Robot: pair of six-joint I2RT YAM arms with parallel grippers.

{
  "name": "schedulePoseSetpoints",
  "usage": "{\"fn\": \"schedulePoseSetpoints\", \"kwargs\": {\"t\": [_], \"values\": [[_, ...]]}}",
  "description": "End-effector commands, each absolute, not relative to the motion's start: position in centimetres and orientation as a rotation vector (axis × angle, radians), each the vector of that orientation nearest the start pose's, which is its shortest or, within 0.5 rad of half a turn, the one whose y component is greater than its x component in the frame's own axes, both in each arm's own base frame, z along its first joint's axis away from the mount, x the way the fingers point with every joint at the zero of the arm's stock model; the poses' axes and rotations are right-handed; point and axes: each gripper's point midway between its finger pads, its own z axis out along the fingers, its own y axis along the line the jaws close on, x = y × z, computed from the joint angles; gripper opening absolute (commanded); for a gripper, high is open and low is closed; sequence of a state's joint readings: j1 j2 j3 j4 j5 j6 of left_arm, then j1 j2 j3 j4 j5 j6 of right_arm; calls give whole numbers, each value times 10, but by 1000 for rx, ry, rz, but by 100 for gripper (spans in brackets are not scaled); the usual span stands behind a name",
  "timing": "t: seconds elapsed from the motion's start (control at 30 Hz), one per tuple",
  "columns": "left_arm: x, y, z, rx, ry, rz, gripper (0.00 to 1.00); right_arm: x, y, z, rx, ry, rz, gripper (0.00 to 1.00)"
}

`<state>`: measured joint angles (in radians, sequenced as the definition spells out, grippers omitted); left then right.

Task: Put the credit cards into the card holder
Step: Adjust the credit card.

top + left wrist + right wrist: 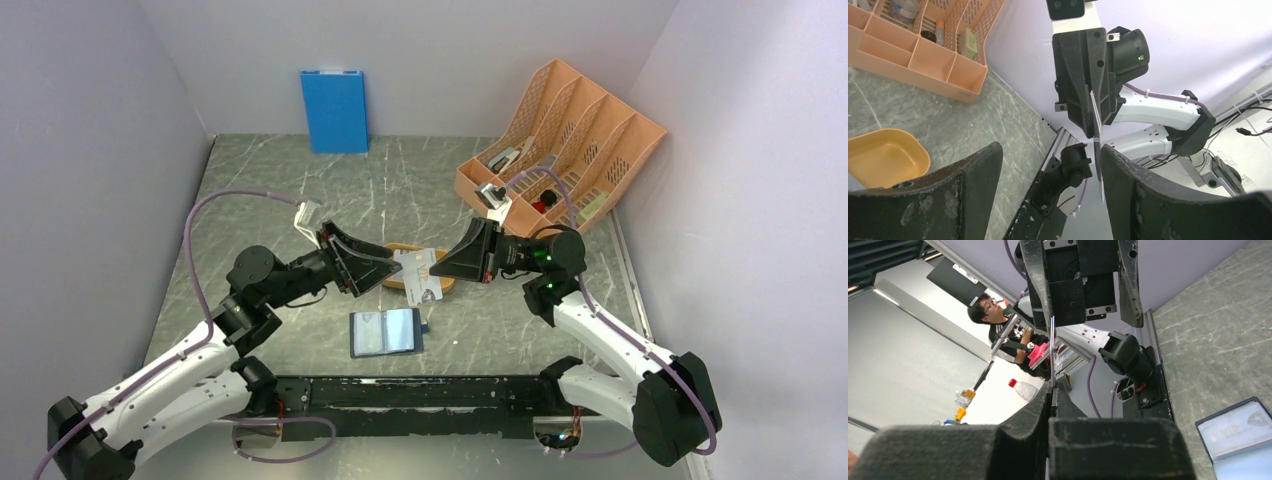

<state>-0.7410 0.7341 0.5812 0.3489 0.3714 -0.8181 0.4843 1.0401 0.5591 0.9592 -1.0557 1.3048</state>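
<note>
Handover of a card (1096, 130) looks to be the step in hand, judging by how both arms are meeting over the orange tray (449, 286). The right gripper (1053, 390) is pinching the card tight at one end, fingers pressed together on it. The left gripper (1050, 150) is standing spread wide, gripping nothing.

In the left wrist view the card is showing edge-on, its faces turned toward the two left fingers, which suits a flat pinch. It is sitting off-centre, though, just beside one finger and well apart from the other; whether it is touching that finger I cannot tell.

To do this well, the left gripper should be shifting sideways until the card is lying midway between its fingers, then closing on the flat faces while the right one is holding firm. Only once that grip is sure should the right one be letting go, or the thin card is likely to be slipping or twisting.

The wallet (385, 332) is lying open on the table, nearer the arm bases than the tray and below the held card, its clear pockets facing up. A second card (425, 290) seems to be resting on the tray.
</note>
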Motion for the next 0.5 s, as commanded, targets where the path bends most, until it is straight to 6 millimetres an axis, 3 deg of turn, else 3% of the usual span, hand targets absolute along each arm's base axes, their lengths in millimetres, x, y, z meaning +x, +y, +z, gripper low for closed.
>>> {"fn": "schedulePoseSetpoints", "kwargs": {"t": [0.0, 0.47], "values": [[158, -274, 347, 346, 1476, -1533, 75, 132, 267, 333, -629, 1551, 2002, 0], [161, -279, 342, 355, 1491, -1538, 62, 129, 269, 336, -639, 1548, 2004, 0]]}}
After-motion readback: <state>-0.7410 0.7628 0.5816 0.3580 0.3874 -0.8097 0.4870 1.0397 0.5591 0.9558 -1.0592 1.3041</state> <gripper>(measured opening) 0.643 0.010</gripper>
